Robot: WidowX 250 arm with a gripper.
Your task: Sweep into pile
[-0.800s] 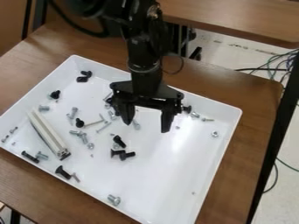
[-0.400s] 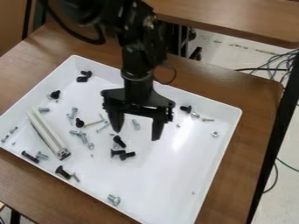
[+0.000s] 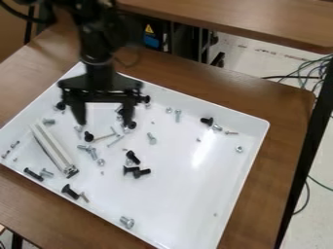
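One white tray (image 3: 189,214) spans the middle; upper left, the gripper (image 3: 104,124) hangs wide-fingered and empty. The tray holds one pale bar (image 3: 54,147), left, and scattered bolts (image 3: 127,222), three black ones (image 3: 133,156) near centre, perhaps more behind the fingers.
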